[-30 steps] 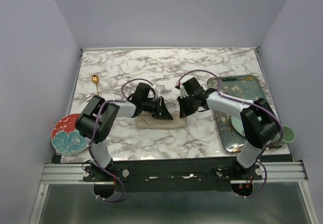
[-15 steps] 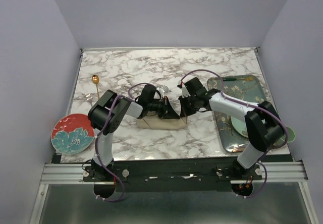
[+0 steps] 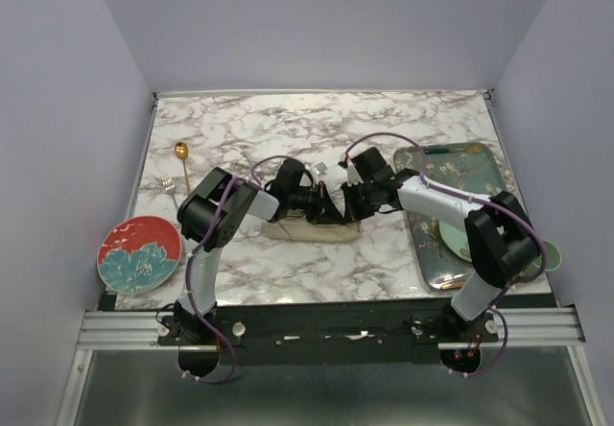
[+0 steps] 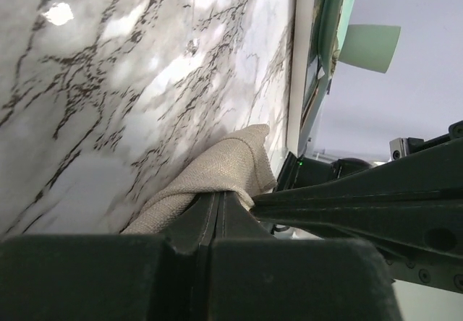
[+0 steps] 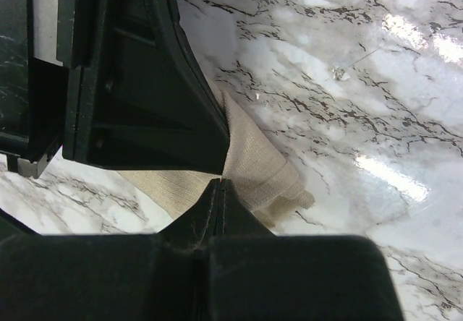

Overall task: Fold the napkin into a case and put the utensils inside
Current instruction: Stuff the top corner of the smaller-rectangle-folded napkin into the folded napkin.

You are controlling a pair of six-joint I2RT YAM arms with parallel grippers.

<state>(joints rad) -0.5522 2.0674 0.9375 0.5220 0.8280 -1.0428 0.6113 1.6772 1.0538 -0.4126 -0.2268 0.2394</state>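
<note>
The napkin [image 3: 299,232] lies folded into a narrow beige case just left of the table's middle. My left gripper [image 3: 337,216] and right gripper [image 3: 351,212] meet tip to tip over its right end. In the left wrist view my left gripper [image 4: 219,195] is shut, its tips against the cloth's [image 4: 221,163] folded edge. The right wrist view has my right gripper [image 5: 219,183] shut too, touching the cloth [image 5: 255,156] beside the left gripper's black body [image 5: 145,90]. The utensils lie far left: a gold spoon [image 3: 180,153] and a fork [image 3: 171,184].
A red flowered plate [image 3: 138,253] sits at the near left corner. A patterned tray [image 3: 451,172] fills the right side, carrying a pale plate [image 3: 454,242]. A green cup [image 3: 548,253] stands at the tray's near right edge, and shows in the left wrist view [image 4: 369,46].
My left gripper has slid right along the napkin until it meets the right gripper. The right gripper has shifted only slightly. The napkin has shifted slightly to the right.
</note>
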